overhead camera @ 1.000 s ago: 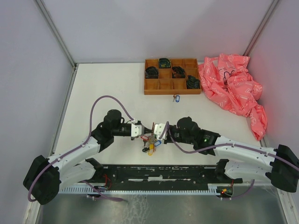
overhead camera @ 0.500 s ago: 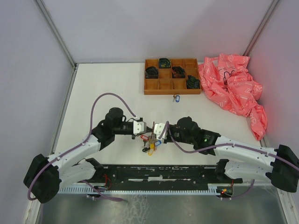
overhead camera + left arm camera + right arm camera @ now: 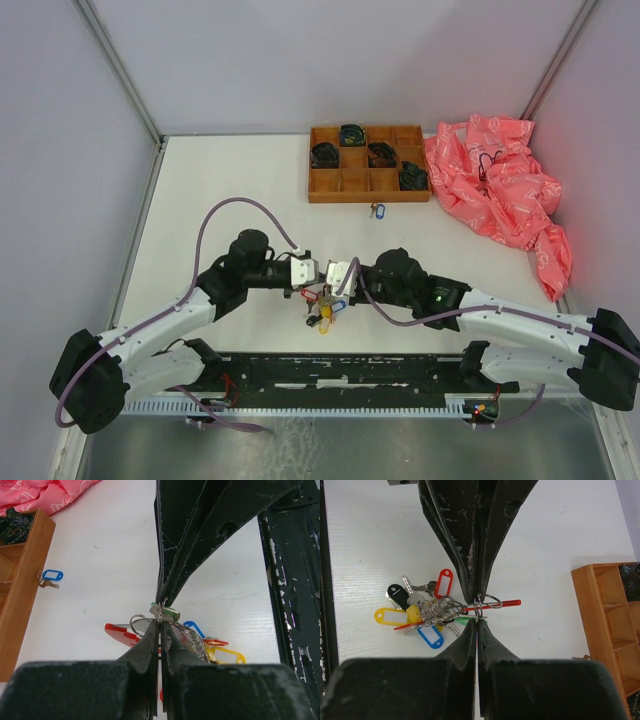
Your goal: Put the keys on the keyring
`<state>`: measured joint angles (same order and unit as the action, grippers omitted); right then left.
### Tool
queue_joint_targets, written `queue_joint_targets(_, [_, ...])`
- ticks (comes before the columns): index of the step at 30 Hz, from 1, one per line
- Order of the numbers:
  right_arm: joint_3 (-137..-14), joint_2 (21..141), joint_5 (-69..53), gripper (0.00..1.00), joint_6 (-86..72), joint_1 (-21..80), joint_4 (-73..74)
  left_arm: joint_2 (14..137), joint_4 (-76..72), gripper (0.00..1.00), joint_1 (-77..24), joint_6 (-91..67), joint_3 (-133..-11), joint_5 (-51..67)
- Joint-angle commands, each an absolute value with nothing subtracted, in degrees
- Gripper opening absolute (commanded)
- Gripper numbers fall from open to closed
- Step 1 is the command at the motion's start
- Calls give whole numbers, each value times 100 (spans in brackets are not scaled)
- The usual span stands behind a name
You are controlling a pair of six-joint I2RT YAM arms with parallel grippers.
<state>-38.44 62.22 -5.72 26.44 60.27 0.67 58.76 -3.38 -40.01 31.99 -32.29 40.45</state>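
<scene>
The keyring is a thin wire ring bearing a red strap and a bunch of tagged keys with yellow, blue, red and black tags. The bunch hangs just above the table between both arms. My left gripper is shut on the keyring. My right gripper meets it tip to tip and is shut on a key with a green tag, held against the ring. Another key with a blue tag lies alone by the tray.
A brown wooden compartment tray with dark coiled items stands at the back. A crumpled pink bag lies at the back right. A black rail runs along the near edge.
My left gripper has moved a little to the right, closer to the right gripper. The key bunch has shifted slightly with it.
</scene>
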Motion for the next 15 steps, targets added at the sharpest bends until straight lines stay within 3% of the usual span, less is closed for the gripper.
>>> queue_joint_targets(1, [-4021,6111,-563,1,2689,6077,-388,5859,-491,3,-4034,2945,-3543,3849])
queue_joint_targets(15, [-3718,5836,-229,1,2852,6076,-494,5737,-804,3,-4028,1403,-3578,3614])
